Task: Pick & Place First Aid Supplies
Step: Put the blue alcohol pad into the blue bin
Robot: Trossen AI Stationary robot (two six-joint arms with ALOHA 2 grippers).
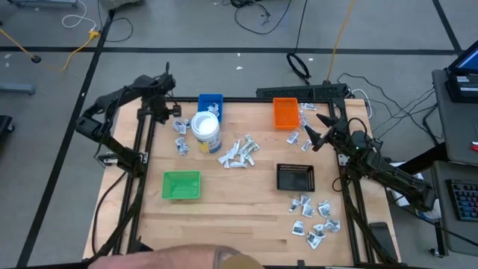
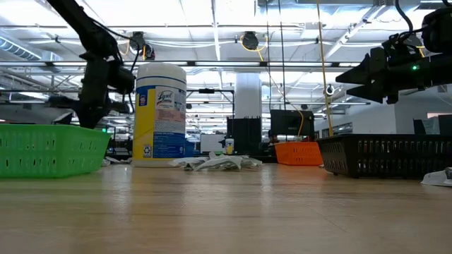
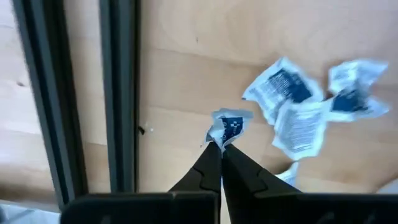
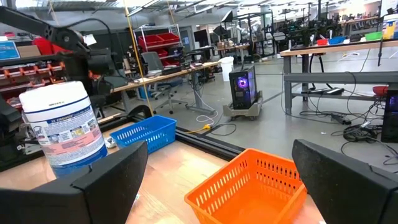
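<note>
— Item: left gripper (image 3: 220, 148), fingers clenched on one small packet (image 3: 226, 126), table's ten o'clock corner.
— Blue tray (image 1: 210, 101)?
— At three o'clock of it, near. Right gripper (image 1: 320, 131) spread, empty.

Left arm: extended over the table's far left corner, wrist pitched downward. Left gripper (image 3: 220, 144): fingers (image 3: 202, 171) pressed together, a small white packet (image 3: 227, 126) pinched at the tips. Right arm: raised above the table's right side. Right gripper (image 1: 317, 131): fingers (image 4: 106, 180) spread wide, nothing held.
</note>
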